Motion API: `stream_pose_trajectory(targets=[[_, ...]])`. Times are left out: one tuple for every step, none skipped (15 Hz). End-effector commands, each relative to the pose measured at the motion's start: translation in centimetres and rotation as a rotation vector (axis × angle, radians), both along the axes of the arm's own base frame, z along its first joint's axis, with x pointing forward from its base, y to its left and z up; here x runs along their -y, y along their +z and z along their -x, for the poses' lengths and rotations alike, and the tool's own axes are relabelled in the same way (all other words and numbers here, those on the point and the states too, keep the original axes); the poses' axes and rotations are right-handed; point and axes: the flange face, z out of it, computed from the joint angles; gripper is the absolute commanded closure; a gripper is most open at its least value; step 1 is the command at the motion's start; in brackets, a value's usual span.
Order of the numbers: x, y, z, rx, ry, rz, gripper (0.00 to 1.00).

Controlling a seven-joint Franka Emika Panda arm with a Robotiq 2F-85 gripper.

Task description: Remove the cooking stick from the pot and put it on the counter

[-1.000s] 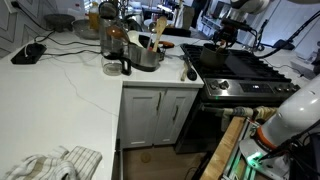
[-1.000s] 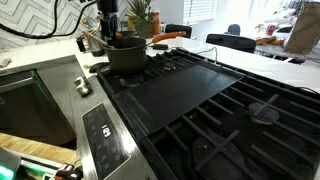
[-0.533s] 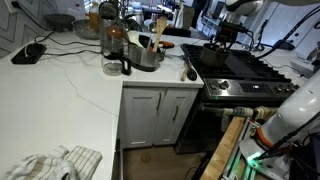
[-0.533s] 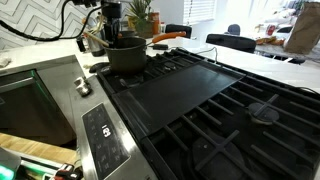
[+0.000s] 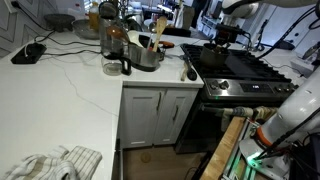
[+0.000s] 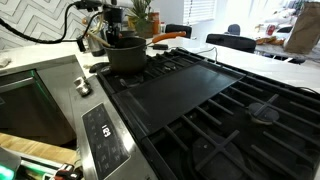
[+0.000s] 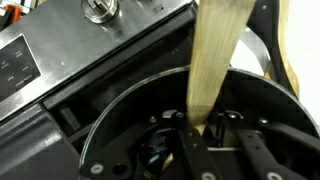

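In the wrist view the pale tan cooking stick (image 7: 215,60) stands up out of the small dark pot (image 7: 110,125). Its lower end sits between the fingers of my gripper (image 7: 210,122), which is shut on it, low inside the pot. In both exterior views the gripper (image 5: 226,32) (image 6: 113,25) hangs straight down into the pot (image 5: 222,44) (image 6: 125,54), which stands on a front burner of the black stove (image 5: 240,66) (image 6: 200,92). The white counter (image 5: 70,85) lies beside the stove. The stick can be seen beside the gripper in the second exterior view.
On the counter stand a shiny steel pot (image 5: 147,56) holding upright wooden utensils (image 5: 158,30), a dark-headed spoon (image 5: 190,70) near the stove edge, jars and cables at the back, and a cloth (image 5: 60,162) at the front corner.
The jaws have closed onto the stick inside the pot. The arm has barely moved, and the pot stays where it was.
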Motion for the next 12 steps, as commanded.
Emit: stream_pose_trajectory(targets=[[0.7, 1.3, 0.3, -0.001, -0.024, 0.002, 0.94], [0.7, 1.9, 0.5, 0.004, -0.027, 0.007, 0.94], [0.6, 2.6, 0.8, 0.007, -0.029, 0.009, 0.94], [0.5, 3.2, 1.0, 0.01, -0.03, 0.01, 0.94], [0.3, 3.9, 1.3, 0.01, -0.037, 0.014, 0.94], [0.0, 4.9, 1.7, 0.021, -0.033, 0.015, 0.94], [-0.4, 5.8, 2.1, 0.025, -0.03, 0.014, 0.94], [-1.0, 6.8, 2.6, 0.05, -0.019, 0.014, 0.94], [-1.5, 7.9, 3.0, 0.078, -0.01, 0.026, 0.94], [-2.2, 9.2, 3.6, 0.103, -0.004, 0.046, 0.94], [-2.8, 10.2, 3.9, 0.128, 0.005, 0.059, 0.94], [-3.4, 11.3, 4.3, 0.151, 0.018, 0.075, 0.94]])
